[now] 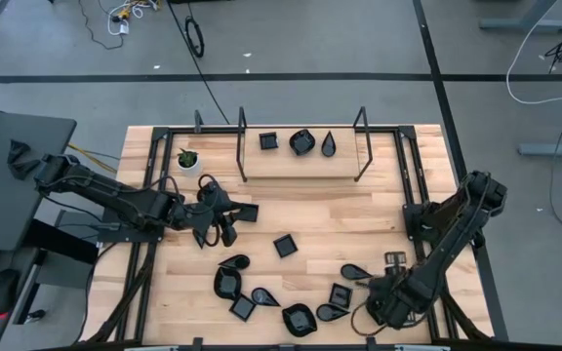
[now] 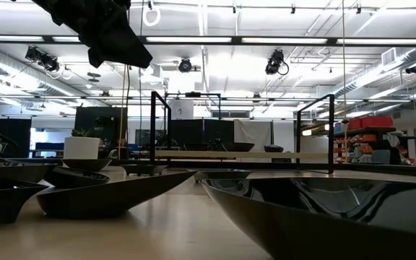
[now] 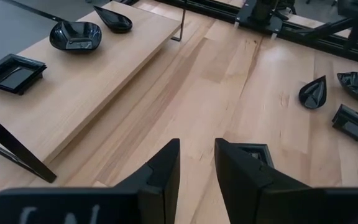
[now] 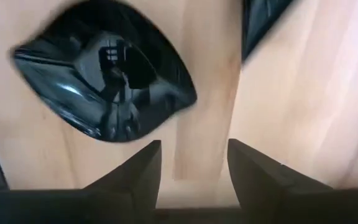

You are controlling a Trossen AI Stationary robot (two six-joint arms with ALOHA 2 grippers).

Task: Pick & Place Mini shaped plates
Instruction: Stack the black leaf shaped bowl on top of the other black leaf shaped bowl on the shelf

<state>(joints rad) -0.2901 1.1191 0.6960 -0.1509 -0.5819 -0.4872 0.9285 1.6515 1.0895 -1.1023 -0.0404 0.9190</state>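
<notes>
Several glossy black mini plates lie flat on the near half of the table, among them a square one point(image 1: 285, 245), a teardrop point(image 1: 233, 262) and a rounded one point(image 1: 299, 319). Three more sit on the raised wooden shelf point(image 1: 301, 161): square point(image 3: 12, 71), rounded point(image 3: 75, 35) and teardrop point(image 3: 113, 20). My left gripper point(image 1: 226, 222) point(image 3: 197, 167) hovers mid-table, open by a narrow gap and empty. A square plate point(image 1: 248, 212) point(image 3: 258, 152) lies just past its fingertips. My right gripper point(image 1: 386, 298) point(image 4: 194, 163) is open near the right front corner, above a leaf-shaped plate point(image 4: 104, 93).
A small white pot with a green plant point(image 1: 188, 159) stands at the shelf's left end. Black metal posts and rails point(image 1: 361, 146) frame the shelf and the table sides. Bare wood lies between the shelf and the plate cluster. The low view shows plates point(image 2: 114, 191) close up.
</notes>
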